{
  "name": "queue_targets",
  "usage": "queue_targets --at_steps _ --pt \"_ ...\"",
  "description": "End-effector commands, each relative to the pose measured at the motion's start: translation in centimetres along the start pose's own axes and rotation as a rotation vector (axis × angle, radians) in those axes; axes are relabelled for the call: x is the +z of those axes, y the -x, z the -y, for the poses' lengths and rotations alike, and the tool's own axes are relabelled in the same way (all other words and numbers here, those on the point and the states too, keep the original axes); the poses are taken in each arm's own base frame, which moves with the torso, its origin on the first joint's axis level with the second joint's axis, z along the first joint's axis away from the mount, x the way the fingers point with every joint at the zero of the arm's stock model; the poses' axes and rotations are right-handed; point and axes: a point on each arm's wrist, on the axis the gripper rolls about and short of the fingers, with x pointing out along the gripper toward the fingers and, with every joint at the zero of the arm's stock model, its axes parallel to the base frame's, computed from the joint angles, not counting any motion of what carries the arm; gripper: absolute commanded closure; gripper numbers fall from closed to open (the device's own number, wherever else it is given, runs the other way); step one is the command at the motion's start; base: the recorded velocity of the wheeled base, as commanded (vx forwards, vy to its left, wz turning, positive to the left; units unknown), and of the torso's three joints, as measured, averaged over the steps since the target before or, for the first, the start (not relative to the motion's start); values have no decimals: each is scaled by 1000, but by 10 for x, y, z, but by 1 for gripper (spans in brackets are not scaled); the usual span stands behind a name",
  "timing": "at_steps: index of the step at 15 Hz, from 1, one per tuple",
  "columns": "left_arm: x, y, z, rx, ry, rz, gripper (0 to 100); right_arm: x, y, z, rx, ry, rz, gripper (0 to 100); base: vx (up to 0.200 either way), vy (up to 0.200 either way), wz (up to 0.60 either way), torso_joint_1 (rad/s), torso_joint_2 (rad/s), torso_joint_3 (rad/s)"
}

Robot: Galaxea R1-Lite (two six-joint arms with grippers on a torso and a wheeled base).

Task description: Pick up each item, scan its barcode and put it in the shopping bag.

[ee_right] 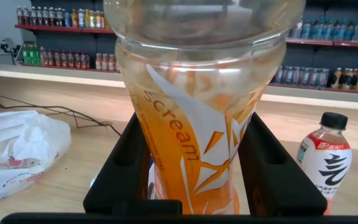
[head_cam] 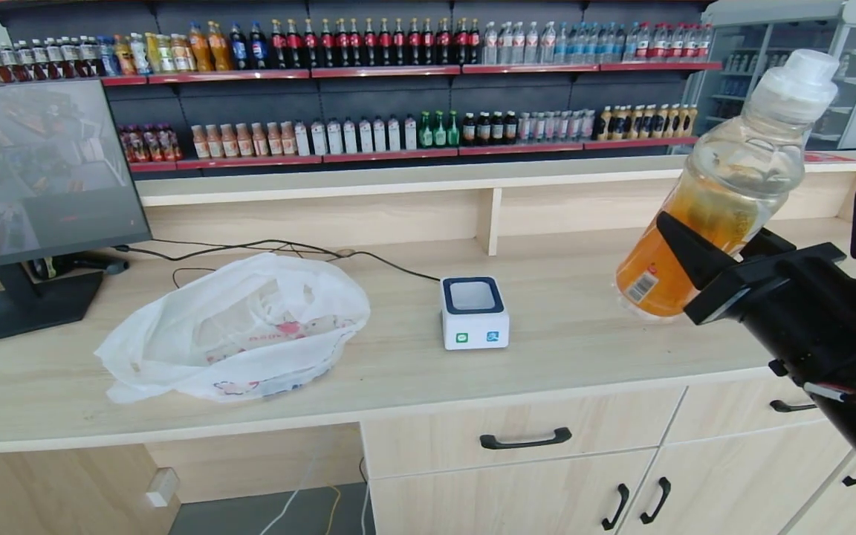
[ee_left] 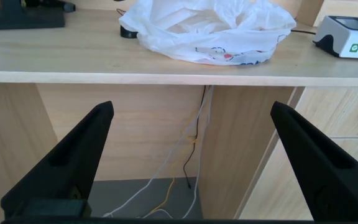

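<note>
Head view shows a light wood tabletop (head_cam: 584, 349) carrying a monitor (head_cam: 34, 171), a crumpled white shopping bag (head_cam: 238, 327) and a small white scanner (head_cam: 474, 312), with stocked drink shelves (head_cam: 398, 70) behind. The right hand (head_cam: 710, 238) is raised over the tabletop's right end, pinching a bottle (head_cam: 725, 193) low on its body. The bottle is tilted, with orange liquid below, clear above, and a barcode near the base. The left hand (ee_left: 191, 143) hangs below the tabletop edge, spread and empty.

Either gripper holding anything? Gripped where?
Right gripper holds the orange drink bottle, clamped around its lower body. Left gripper is open and empty.
</note>
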Motion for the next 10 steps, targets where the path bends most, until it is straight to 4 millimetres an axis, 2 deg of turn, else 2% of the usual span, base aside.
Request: queue_targets --at_steps 1,5,8,10 --pt "0 0 0 0 1 0 0 1 0 0 2 0 2 100 0 200 0 17 7 -2" --pt "0 0 0 0 1 0 0 -1 1 0 5 -1 -5 100 0 200 0 5 2 0" --pt "0 0 0 0 1 0 0 -9 -5 -5 42 3 -28 100 0 0 0 0 0 0" --pt "0 0 0 0 1 0 0 -17 -23 -10 69 13 -25 100 0 0 0 0 0 0"
